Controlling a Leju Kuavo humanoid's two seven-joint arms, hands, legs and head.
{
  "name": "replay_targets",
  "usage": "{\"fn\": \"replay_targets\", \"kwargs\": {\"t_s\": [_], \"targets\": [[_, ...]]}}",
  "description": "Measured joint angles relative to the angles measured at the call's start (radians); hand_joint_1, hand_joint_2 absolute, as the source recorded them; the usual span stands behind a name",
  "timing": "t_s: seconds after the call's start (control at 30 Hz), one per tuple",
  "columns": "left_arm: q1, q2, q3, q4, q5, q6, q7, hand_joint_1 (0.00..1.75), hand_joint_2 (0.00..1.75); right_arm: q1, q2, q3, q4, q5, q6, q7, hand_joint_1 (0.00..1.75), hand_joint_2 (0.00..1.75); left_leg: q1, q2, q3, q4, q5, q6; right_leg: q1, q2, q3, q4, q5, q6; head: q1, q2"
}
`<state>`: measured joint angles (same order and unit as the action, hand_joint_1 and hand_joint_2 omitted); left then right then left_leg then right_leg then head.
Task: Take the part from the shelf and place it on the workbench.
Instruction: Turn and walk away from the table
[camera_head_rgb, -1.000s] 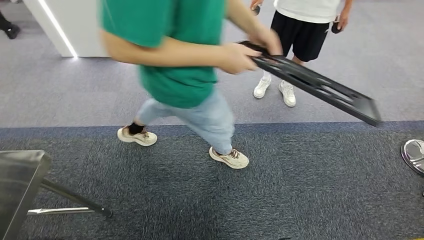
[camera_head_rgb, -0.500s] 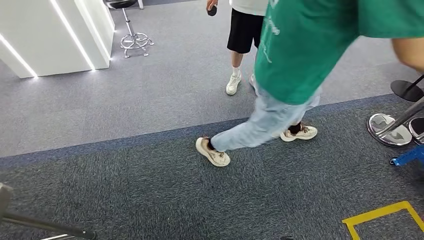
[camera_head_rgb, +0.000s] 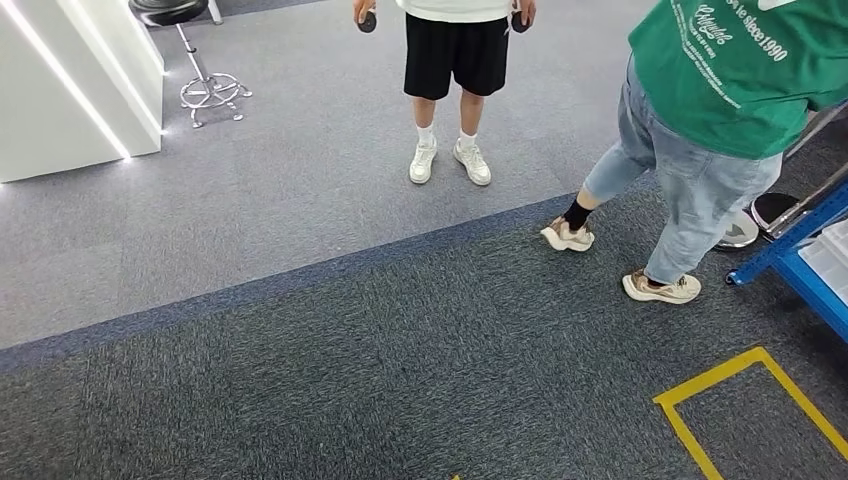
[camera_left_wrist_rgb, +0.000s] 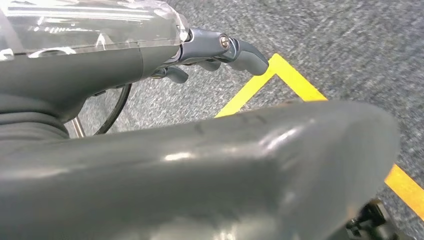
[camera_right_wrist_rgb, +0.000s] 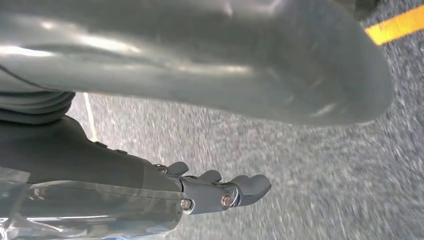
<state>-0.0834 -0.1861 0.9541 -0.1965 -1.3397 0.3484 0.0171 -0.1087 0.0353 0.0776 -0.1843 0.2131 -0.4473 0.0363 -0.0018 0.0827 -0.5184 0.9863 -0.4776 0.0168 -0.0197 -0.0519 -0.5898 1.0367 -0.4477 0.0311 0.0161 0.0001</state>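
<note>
A: While the head view looks down on carpet, what stands ahead?

B: A dark blue carpet lies near, and a lighter grey floor beyond it. Yellow tape marks a corner on the dark carpet at the right. A person in a green shirt stands at the right, feet on the dark carpet, beside a blue shelf frame. A second person in black shorts stands farther back on the grey floor. A stool stands by a white counter at the upper left.

A: State of the left hand?

B: The left hand hangs over the carpet near the yellow tape. Its fingers are extended, slightly curled, and it holds nothing.

A: And the right hand?

B: The right hand also hangs over the carpet. Fingers are apart, lightly bent, with nothing between them.

A: Where is the part?

B: I cannot tell. A pale bin sits on the blue shelf frame at the right edge; its contents are cut off.
</note>
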Motion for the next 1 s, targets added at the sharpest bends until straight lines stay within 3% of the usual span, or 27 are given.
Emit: {"fn": "replay_targets", "kwargs": {"t_s": [0.03,0.1,0.17,0.2,0.27,0.3,0.33,0.37,0.4,0.47,0.53,0.6,0.63,0.7,0.77,0.8,0.83,0.87,0.93,1.0], "targets": [[-0.001,0.000,0.000,0.000,0.000,-0.003,0.002,0.00,0.00,-0.001,0.000,-0.001,0.000,-0.003,0.012,0.008,0.00,0.00,-0.002,0.007,0.002,0.002,-0.004,-0.006,0.003,-0.007,0.010,-0.021,0.003,-0.007,-0.001,0.000],[-0.005,0.001,0.000,0.000,0.002,-0.008,0.005,0.00,0.00,-0.001,0.000,-0.005,0.000,-0.009,0.034,0.020,0.00,0.00,-0.002,0.022,0.010,0.001,-0.008,-0.019,0.008,0.011,0.009,-0.024,0.002,-0.022,-0.002,0.000],[-0.008,0.001,0.001,0.000,0.004,-0.012,0.006,0.00,0.00,0.000,0.000,-0.007,0.001,-0.012,0.051,0.029,0.00,0.00,0.003,0.002,0.007,0.023,-0.028,-0.030,0.005,0.029,0.013,-0.031,0.006,-0.036,-0.003,0.000],[-0.008,0.001,0.002,0.000,0.007,-0.015,0.006,0.00,0.00,-0.001,0.000,-0.007,0.001,-0.013,0.059,0.033,0.00,0.00,0.005,-0.019,-0.010,0.062,-0.053,-0.034,0.003,0.038,0.015,-0.034,0.009,-0.043,-0.005,0.000],[-0.006,0.001,0.005,0.000,0.013,-0.021,0.007,0.00,0.00,-0.004,0.000,-0.009,0.001,-0.015,0.074,0.042,0.00,0.00,0.008,-0.062,-0.074,0.196,-0.120,-0.038,0.005,0.059,0.013,-0.035,0.011,-0.052,-0.008,0.000],[-0.004,0.001,0.007,0.000,0.016,-0.025,0.008,0.00,0.00,-0.004,0.000,-0.011,0.001,-0.016,0.080,0.048,0.00,0.00,0.009,-0.069,-0.107,0.261,-0.143,-0.039,0.007,0.071,0.012,-0.034,0.011,-0.054,-0.008,0.000],[-0.003,0.001,0.008,0.000,0.018,-0.029,0.008,0.00,0.00,-0.003,0.000,-0.012,0.001,-0.016,0.084,0.052,0.00,0.00,0.009,-0.073,-0.129,0.299,-0.147,-0.038,0.009,0.083,0.012,-0.033,0.011,-0.054,-0.009,0.000],[-0.002,0.001,0.010,0.000,0.019,-0.033,0.009,0.00,0.44,-0.002,0.000,-0.013,0.002,-0.017,0.089,0.056,0.00,0.00,0.009,-0.074,-0.133,0.297,-0.131,-0.036,0.011,0.096,0.012,-0.032,0.011,-0.055,-0.009,0.000],[-0.002,0.001,0.012,0.000,0.020,-0.038,0.010,0.00,0.87,-0.001,0.000,-0.014,0.002,-0.019,0.092,0.060,0.00,0.00,0.009,-0.078,-0.117,0.255,-0.097,-0.033,0.012,0.109,0.013,-0.031,0.011,-0.054,-0.009,0.000],[-0.003,0.002,0.014,0.000,0.021,-0.051,0.013,0.00,1.75,0.000,0.000,-0.015,0.002,-0.022,0.099,0.066,0.00,0.00,0.008,-0.108,-0.058,0.113,-0.024,-0.023,0.014,0.133,0.013,-0.027,0.010,-0.052,-0.009,0.000],[-0.005,0.003,0.015,0.000,0.021,-0.065,0.018,0.00,1.75,0.000,0.001,-0.017,0.002,-0.025,0.107,0.073,0.00,0.00,0.006,-0.134,-0.022,0.026,0.003,-0.016,0.013,0.153,0.009,-0.024,0.010,-0.043,-0.008,0.000],[-0.007,0.003,0.015,0.000,0.020,-0.080,0.025,0.00,1.75,0.005,0.001,-0.022,0.003,-0.030,0.117,0.083,0.00,0.00,0.004,-0.128,-0.017,0.015,0.003,-0.008,0.010,0.168,0.005,-0.026,0.012,-0.029,-0.008,0.000],[-0.007,0.003,0.015,0.000,0.020,-0.088,0.029,0.00,1.75,0.008,0.000,-0.026,0.003,-0.035,0.124,0.089,0.00,0.00,0.005,-0.118,-0.014,0.009,0.008,-0.002,0.009,0.168,0.004,-0.024,0.011,-0.023,-0.008,0.000],[-0.009,0.002,0.015,0.000,0.021,-0.112,0.036,0.00,1.75,0.013,-0.001,-0.035,0.005,-0.050,0.145,0.103,0.00,0.00,0.009,-0.097,-0.009,-0.005,0.018,0.011,0.010,0.132,-0.016,0.018,-0.019,-0.014,-0.005,0.000],[-0.007,0.003,0.017,0.000,0.025,-0.140,0.042,0.00,1.75,0.014,-0.001,-0.047,0.005,-0.062,0.166,0.110,0.00,0.00,0.007,-0.075,-0.009,-0.010,0.022,0.017,0.009,0.083,-0.070,0.130,-0.083,-0.009,0.000,0.000],[-0.005,0.004,0.018,0.000,0.028,-0.153,0.047,0.00,1.75,0.016,-0.001,-0.052,0.006,-0.065,0.174,0.112,0.00,0.00,0.006,-0.062,-0.010,-0.010,0.021,0.018,0.006,0.072,-0.100,0.191,-0.109,-0.005,0.000,0.000],[-0.004,0.005,0.020,0.000,0.032,-0.163,0.051,0.00,1.75,0.018,-0.001,-0.055,0.006,-0.066,0.179,0.113,0.00,0.00,0.005,-0.050,-0.010,-0.010,0.019,0.018,0.003,0.065,-0.120,0.231,-0.119,-0.002,0.000,0.000],[-0.004,0.006,0.022,0.000,0.037,-0.171,0.055,0.00,1.75,0.022,-0.002,-0.058,0.006,-0.066,0.183,0.115,0.00,0.00,0.005,-0.038,-0.009,-0.009,0.018,0.017,0.001,0.060,-0.123,0.239,-0.112,0.001,0.000,0.000],[-0.005,0.009,0.029,0.000,0.048,-0.182,0.064,0.00,1.75,0.029,-0.006,-0.062,0.006,-0.065,0.185,0.120,0.00,0.00,0.006,-0.018,-0.006,-0.006,0.012,0.012,-0.003,0.042,-0.072,0.144,-0.053,0.004,0.000,0.000],[-0.006,0.014,0.040,0.000,0.062,-0.186,0.071,0.00,1.75,0.031,-0.011,-0.064,0.007,-0.062,0.184,0.126,0.00,0.00,0.002,0.001,-0.002,0.000,0.003,0.001,0.000,0.003,-0.007,0.021,-0.010,-0.003,0.000,0.000]]}}
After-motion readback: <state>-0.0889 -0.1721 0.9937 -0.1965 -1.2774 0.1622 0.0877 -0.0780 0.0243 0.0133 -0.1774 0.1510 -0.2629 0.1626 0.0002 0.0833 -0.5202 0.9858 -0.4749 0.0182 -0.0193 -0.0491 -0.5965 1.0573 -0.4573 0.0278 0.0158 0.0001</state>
